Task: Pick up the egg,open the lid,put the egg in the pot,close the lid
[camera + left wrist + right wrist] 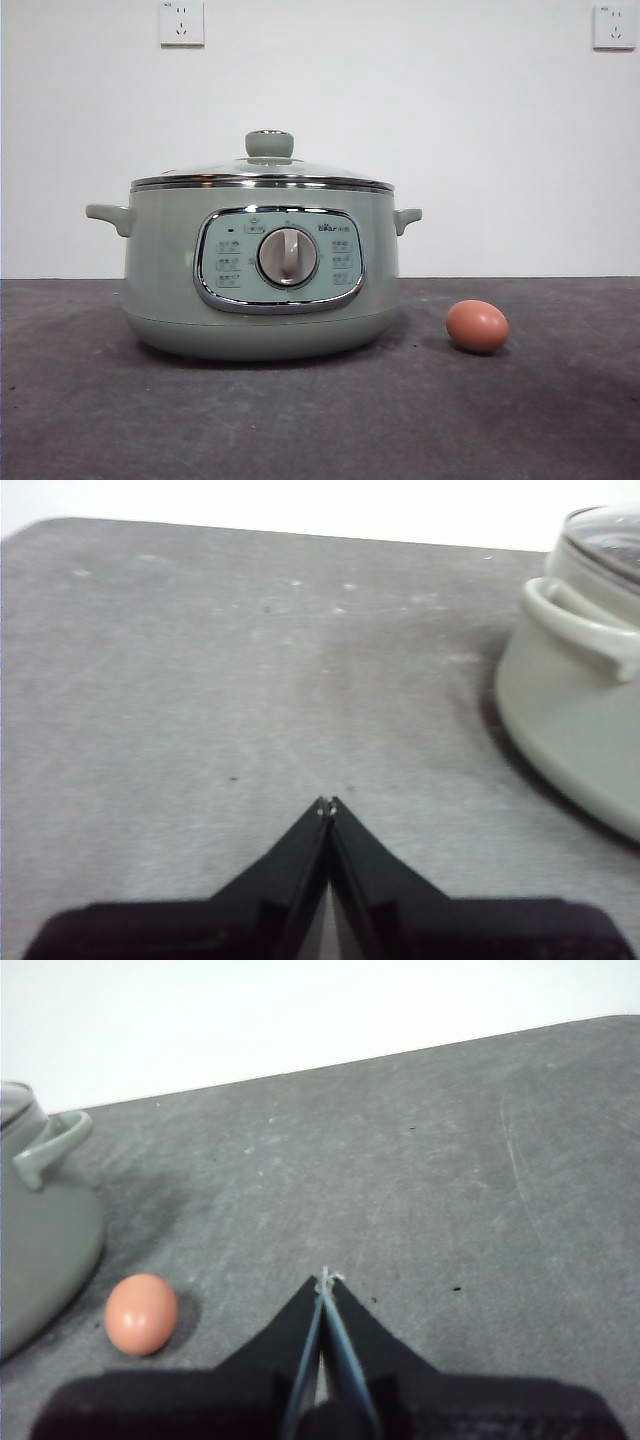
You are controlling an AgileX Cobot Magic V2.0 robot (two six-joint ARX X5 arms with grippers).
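Observation:
The pale sage-green pot (260,270) stands on the dark table, left of centre in the front view. The glass lid (262,170) with its green knob (269,144) sits closed on it. The reddish-brown egg (477,326) lies on the table to the pot's right. In the right wrist view my right gripper (325,1278) is shut and empty, above the table, apart from the egg (141,1313) and the pot (40,1230). In the left wrist view my left gripper (327,804) is shut and empty above bare table, with the pot (575,710) off to one side. Neither arm shows in the front view.
The grey table (320,420) runs back to a white wall with two sockets, one at the upper left (181,22) and one at the upper right (614,26). The table's far edge shows in both wrist views.

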